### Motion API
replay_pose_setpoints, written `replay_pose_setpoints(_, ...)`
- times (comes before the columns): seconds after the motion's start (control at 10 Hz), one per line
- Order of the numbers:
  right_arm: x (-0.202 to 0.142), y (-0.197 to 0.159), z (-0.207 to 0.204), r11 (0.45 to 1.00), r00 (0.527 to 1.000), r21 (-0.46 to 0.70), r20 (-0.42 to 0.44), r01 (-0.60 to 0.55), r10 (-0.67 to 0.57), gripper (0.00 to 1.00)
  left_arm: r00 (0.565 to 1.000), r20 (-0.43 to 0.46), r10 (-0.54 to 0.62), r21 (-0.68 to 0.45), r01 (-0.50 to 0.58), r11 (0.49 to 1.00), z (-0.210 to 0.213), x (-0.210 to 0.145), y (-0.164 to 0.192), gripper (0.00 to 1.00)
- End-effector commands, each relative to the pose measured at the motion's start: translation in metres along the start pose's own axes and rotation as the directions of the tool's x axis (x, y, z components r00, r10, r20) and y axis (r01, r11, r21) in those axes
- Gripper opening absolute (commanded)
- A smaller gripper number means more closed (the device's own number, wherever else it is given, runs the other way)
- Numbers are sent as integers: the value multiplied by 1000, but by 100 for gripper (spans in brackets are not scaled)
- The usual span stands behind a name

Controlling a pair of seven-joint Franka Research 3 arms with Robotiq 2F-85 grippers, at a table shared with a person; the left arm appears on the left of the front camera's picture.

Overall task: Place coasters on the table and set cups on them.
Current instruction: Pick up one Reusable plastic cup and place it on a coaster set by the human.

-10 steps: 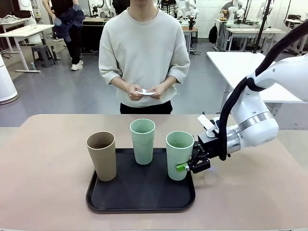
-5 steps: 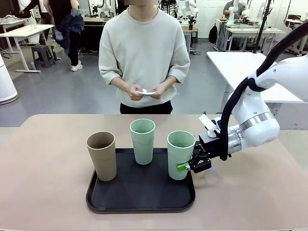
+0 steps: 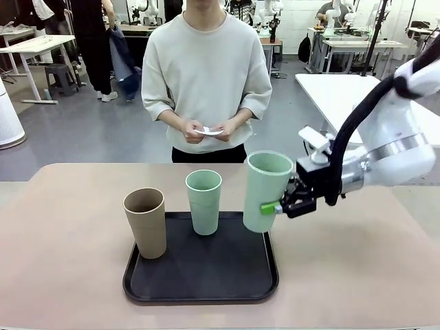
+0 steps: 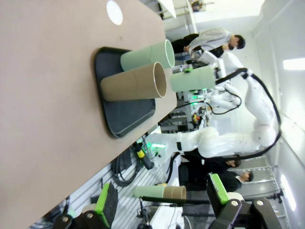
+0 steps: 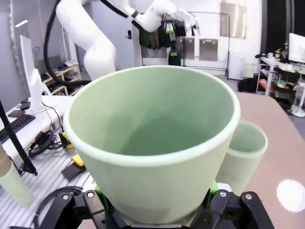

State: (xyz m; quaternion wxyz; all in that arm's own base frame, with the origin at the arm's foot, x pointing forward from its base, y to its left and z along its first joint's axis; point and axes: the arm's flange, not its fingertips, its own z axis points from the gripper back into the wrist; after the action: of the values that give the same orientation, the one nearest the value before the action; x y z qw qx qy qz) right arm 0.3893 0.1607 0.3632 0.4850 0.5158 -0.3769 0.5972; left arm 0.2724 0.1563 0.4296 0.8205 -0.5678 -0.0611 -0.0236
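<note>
We held the mint cup (image 3: 267,180) clamped in our right gripper (image 3: 269,207), nearly upright over the tray's (image 3: 199,292) right edge, bare table (image 3: 357,275) rightward.

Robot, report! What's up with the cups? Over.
Right gripper shut on mint cup, in the air. Left gripper open. Coasters in person's hands. Nothing blocking.

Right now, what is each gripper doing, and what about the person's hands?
Left gripper: open, empty.
Right gripper: closed on a mint green cup, held above the tray.
Person's hands: holding white coasters.
</note>
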Motion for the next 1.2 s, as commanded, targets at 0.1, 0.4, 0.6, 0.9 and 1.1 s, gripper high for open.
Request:
replay_pose_setpoints(0.1,75,17,-2,1000,996,17,-91,24,-22,26,1000,13,0,-11,0,1000,2,0,-1,100)
replay_pose_setpoints(0.4,117,16,-13,1000,991,6,-135,26,-25,26,1000,13,0,-11,0,1000,2,0,-1,100)
replay_pose_setpoints(0.6,115,20,-9,1000,995,8,-105,2,-1,26,1000,13,0,-11,0,1000,2,0,-1,100)
replay_pose_setpoints(0.9,115,20,-9,1000,995,8,-105,2,-1,26,1000,13,0,-11,0,1000,2,0,-1,100)
replay_pose_setpoints(1.1,115,20,-9,1000,995,8,-105,2,-1,26,1000,13,0,-11,0,1000,2,0,-1,100)
